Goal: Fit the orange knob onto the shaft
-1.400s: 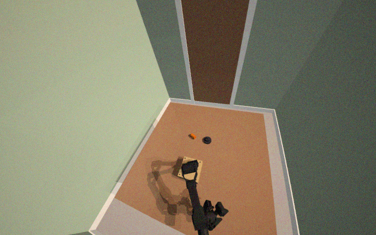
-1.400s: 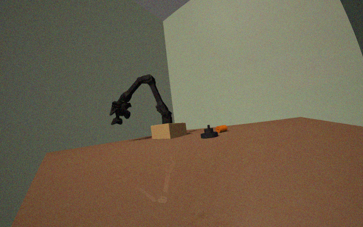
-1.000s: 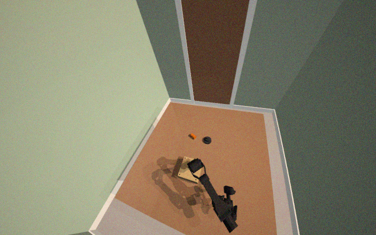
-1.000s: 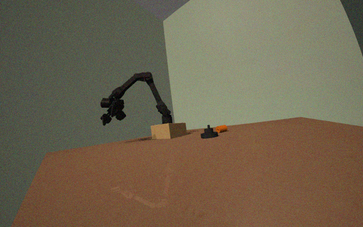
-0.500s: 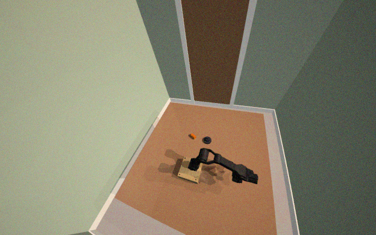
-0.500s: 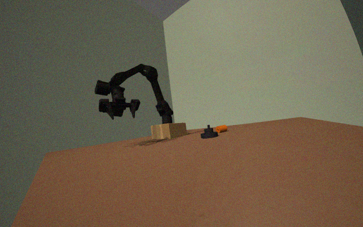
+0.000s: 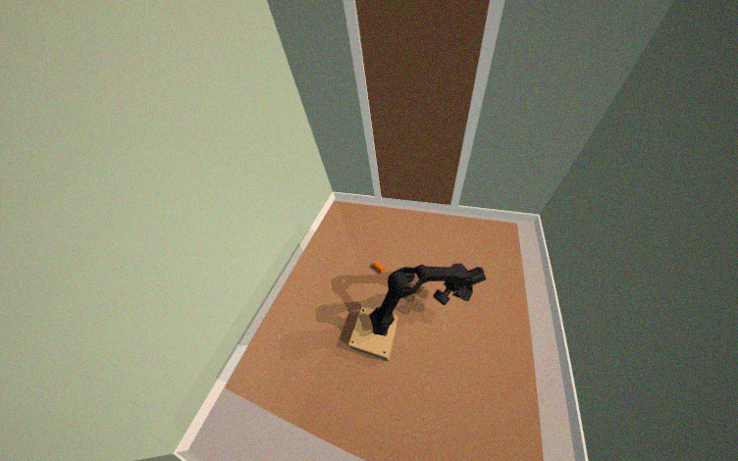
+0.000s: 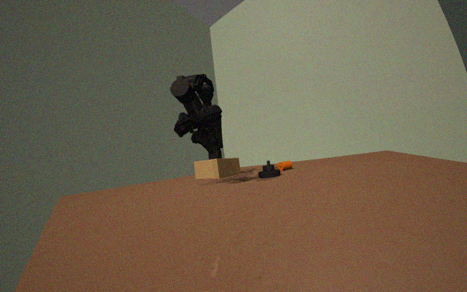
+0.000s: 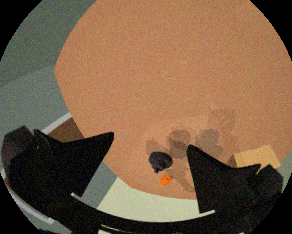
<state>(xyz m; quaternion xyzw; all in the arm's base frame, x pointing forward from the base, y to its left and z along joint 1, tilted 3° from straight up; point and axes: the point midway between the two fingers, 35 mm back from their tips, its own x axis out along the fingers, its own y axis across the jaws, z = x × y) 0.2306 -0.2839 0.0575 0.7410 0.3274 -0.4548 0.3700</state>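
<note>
The orange knob (image 7: 379,267) (image 8: 285,165) (image 9: 165,180) lies on its side on the brown surface, close to the pedestal. The dark round pedestal (image 8: 268,174) (image 9: 161,160) stands upright with its thin shaft (image 8: 268,163) pointing up. In the top view the arm hides the pedestal. The shaft's flat side cannot be made out. My gripper (image 7: 452,295) (image 8: 188,133) (image 9: 151,143) is open and empty, raised well above the surface. It is away from both knob and pedestal. In the wrist view both appear beyond the fingertips, nearer the right finger.
The arm stands on a pale wooden base block (image 7: 371,345) (image 8: 206,169) (image 9: 258,156). In the top view the knob lies to the left of the arm's elbow. Shadows of the arm fall across the brown surface (image 7: 463,366). Green walls stand around it.
</note>
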